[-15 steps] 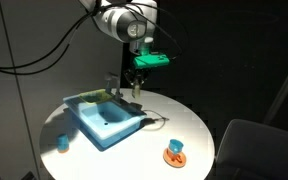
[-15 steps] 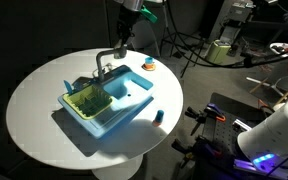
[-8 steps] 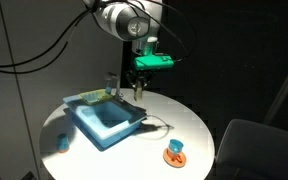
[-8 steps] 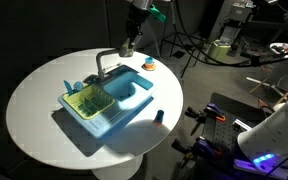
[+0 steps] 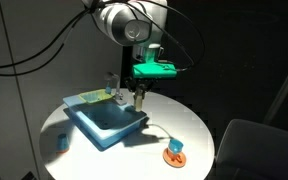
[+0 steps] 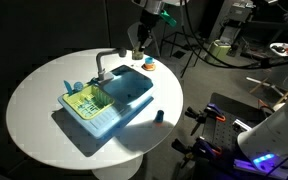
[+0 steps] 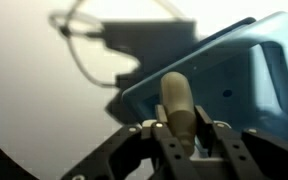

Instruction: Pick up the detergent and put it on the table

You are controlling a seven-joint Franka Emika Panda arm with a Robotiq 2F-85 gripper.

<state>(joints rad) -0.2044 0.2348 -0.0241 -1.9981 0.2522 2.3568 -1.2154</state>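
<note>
Pale yellowish-white, the detergent is seen clamped between the jaws of the gripper, its narrow top projecting past them. Beneath the jaws, a corner of the light-blue tray is seen on the white table.

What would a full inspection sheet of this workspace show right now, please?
Surface: round white table, lit, dark room around.
Job's things: detergent, a slim pale bottle, clamped in the hand beside the blue sink-like tray; contact with the table cannot be told.
Clutter: the tray carries a faucet and a yellow-green insert; orange-and-blue round object; small light-blue cup.
Hand: shut on the detergent.
Cables: black cables hang by the arm; a thin cable lies on the table.
Surroundings: chair; lit equipment.
</note>
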